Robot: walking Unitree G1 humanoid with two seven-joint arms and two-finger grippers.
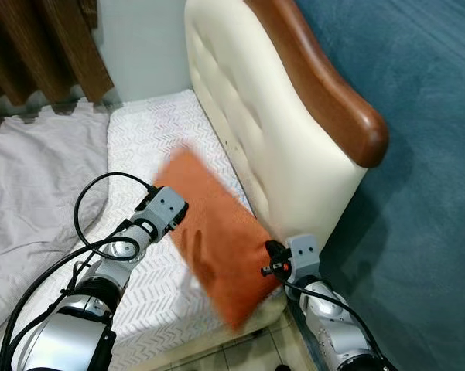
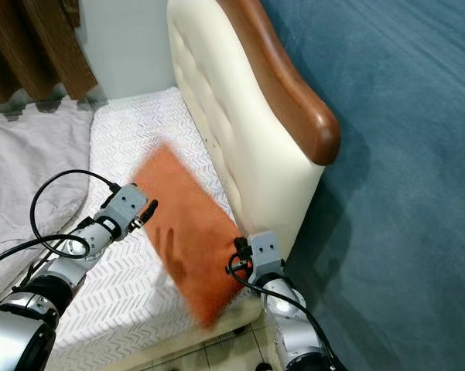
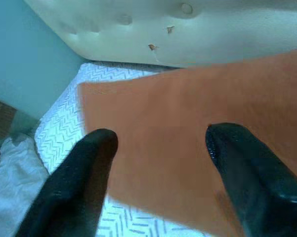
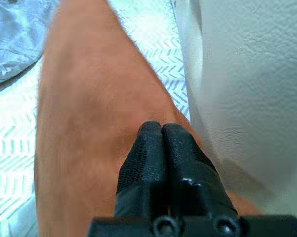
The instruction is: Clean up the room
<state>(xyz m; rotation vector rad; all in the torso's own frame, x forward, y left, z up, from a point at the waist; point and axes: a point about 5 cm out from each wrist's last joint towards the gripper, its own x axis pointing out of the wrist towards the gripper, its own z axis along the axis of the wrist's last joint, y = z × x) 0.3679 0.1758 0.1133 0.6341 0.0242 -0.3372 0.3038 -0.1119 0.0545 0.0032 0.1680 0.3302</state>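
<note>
An orange pillow (image 1: 217,232) lay tilted over the white chevron-patterned mattress (image 1: 151,139), along the edge that met the cream tufted headboard (image 1: 271,131). Its outline was blurred in the head views, most of all at the far corner and the near corner at the mattress's front edge.

The left gripper (image 3: 160,148) was at the pillow's outer long side, away from the headboard. Its two black fingers (image 3: 79,182) stood wide apart with the orange fabric showing between them, and they had hold of nothing that could be seen.

The right gripper (image 4: 161,129) was at the pillow's near corner beside the headboard's lower end. Its fingers were pressed together with no gap between the tips, lying against the orange fabric; whether any cloth was pinched between them could not be told.

A rumpled grey blanket (image 1: 31,185) covered the mattress on the side away from the headboard. The headboard carried a brown wooden top rail (image 1: 325,85), with a teal wall (image 1: 425,154) behind it. Brown curtains (image 1: 39,46) hung beyond the far end of the bed.
</note>
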